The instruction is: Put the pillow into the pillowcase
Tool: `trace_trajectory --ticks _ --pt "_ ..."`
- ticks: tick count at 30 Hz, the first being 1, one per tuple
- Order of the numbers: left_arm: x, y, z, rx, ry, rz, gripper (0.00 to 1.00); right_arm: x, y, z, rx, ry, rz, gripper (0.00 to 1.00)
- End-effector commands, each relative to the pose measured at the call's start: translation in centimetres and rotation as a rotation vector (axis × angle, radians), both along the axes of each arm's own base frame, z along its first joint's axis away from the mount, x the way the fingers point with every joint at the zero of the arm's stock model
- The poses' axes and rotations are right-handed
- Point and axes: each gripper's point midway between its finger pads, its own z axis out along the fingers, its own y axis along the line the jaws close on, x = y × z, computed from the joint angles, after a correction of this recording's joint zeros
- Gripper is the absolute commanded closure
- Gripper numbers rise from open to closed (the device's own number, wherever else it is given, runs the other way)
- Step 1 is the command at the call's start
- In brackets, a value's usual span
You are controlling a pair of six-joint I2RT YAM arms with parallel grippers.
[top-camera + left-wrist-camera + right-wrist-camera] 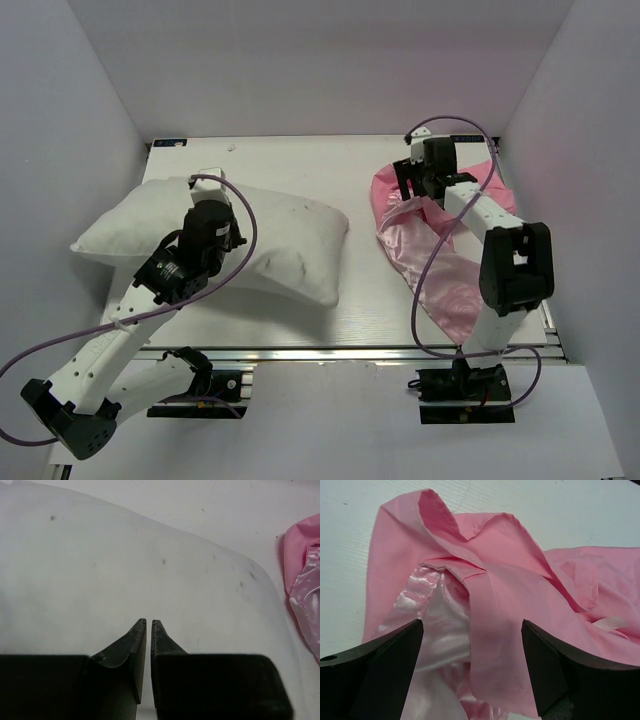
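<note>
The white pillow (290, 240) lies on the left half of the table, plump, with a few dark specks; it fills the left wrist view (125, 565). My left gripper (222, 232) hovers over its middle with the jaws shut and nothing seen between them (149, 621). The pink pillowcase (450, 270) lies crumpled at the right, shiny side partly showing. My right gripper (418, 195) is open over its far end. In the right wrist view, its jaws stand wide either side of a folded matte pink flap (505, 580), with the gripper's midpoint (472, 625) over the fabric.
White walls close in the table on the left, back and right. A metal rail (350, 352) runs along the near edge. Purple cables (250, 230) loop off both arms. The pillowcase's edge shows at the right of the left wrist view (305, 580).
</note>
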Motion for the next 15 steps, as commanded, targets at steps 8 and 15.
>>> trace_trajectory --ticks 8,15 --pt "-0.2 0.8 1.8 -0.037 -0.049 0.042 0.78 3.8 -2.9 -1.1 -0.137 -0.049 -0.087 0.51" --pt "0.4 0.2 2.1 -0.034 -0.053 0.027 0.77 3.9 2.3 7.7 0.005 -0.251 0.186 0.93"
